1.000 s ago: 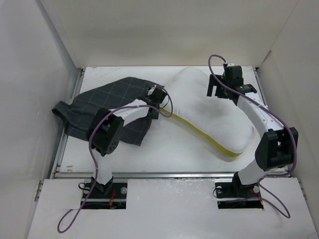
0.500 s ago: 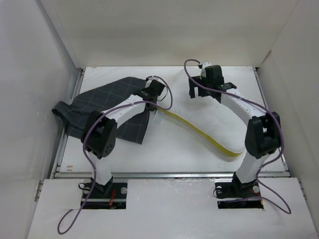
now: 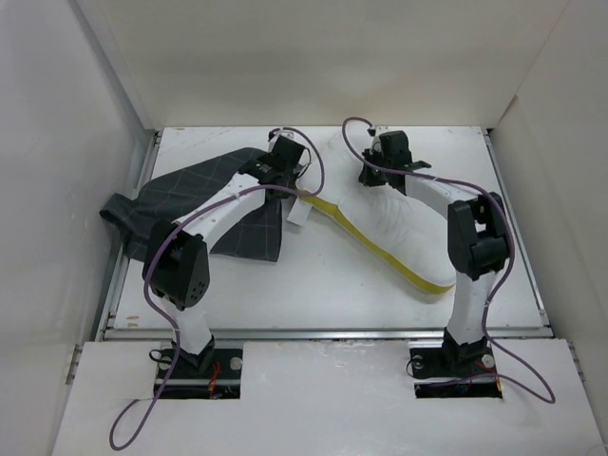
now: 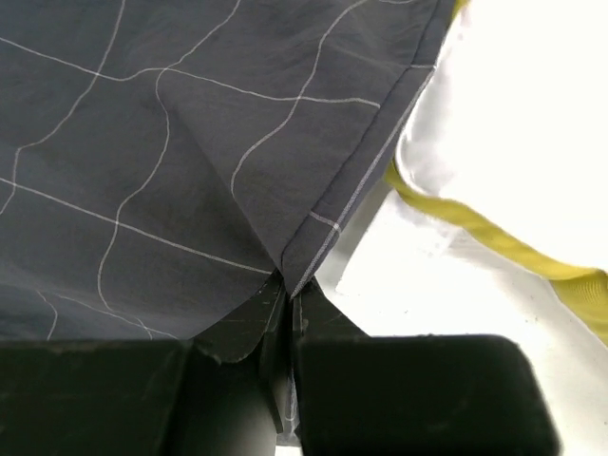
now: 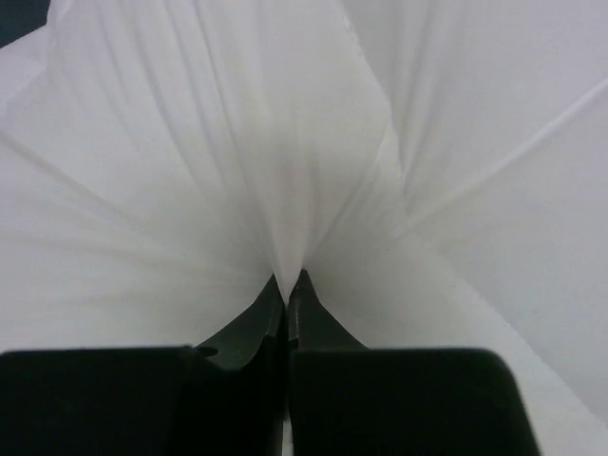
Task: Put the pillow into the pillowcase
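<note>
Top external: left hand [image 4: 287, 285] gripping pillowcase [image 3: 190, 195], right hand [image 5: 287, 283] gripping pillow [image 3: 408, 228], only the left now farther back.

A charcoal-grey, grid-patterned cloth pillowcase [image 3: 190, 204] lies at the left of the white table [image 3: 313, 285], the left gripper [image 3: 291, 186] at its right edge — close beside, the right gripper [image 3: 372, 171] meets a plump white, yellow-piped pillow [image 3: 404, 228]

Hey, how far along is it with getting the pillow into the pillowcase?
Done: both grips are set. The left gripper is shut on the hem of the dark charcoal-grey grid-patterned cloth pillowcase, and the right gripper pinches the cover of the plump white yellow-piped pillow. In hand: the pillow's end sits at the case's edge. Left: nearly everything, since almost all of the pillow lies outside the case on the table.
</note>
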Tool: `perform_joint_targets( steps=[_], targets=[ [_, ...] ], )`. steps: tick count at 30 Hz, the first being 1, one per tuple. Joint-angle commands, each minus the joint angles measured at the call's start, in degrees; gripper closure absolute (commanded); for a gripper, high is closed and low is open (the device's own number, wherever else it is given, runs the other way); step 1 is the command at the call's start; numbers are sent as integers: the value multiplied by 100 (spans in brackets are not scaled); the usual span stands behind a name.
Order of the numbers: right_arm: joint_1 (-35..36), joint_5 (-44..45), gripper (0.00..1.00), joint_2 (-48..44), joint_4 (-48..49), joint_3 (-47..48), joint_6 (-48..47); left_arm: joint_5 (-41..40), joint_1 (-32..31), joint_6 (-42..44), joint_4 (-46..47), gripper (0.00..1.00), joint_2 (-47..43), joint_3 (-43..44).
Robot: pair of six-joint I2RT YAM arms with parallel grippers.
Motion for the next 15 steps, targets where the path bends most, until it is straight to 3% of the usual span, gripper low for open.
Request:
perform_joint_targets(
  steps=[1, 3, 9, 15],
  targets=[
    [76, 393, 100, -651, 179, -604, 289, 351, 48, 117, -62, 100, -182, 247],
    [24, 1015, 100, -1085, 110, -737, 404, 423, 118, 118, -62, 100, -121, 247],
    [-380, 1695, 100, -2439, -540, -939, 554, 608, 180, 118, 78, 79, -121, -138],
    [-381, 1854, 100, -3195, -804, -1353, 554, 862, 180, 118, 219, 75, 186, -271]
  ],
)
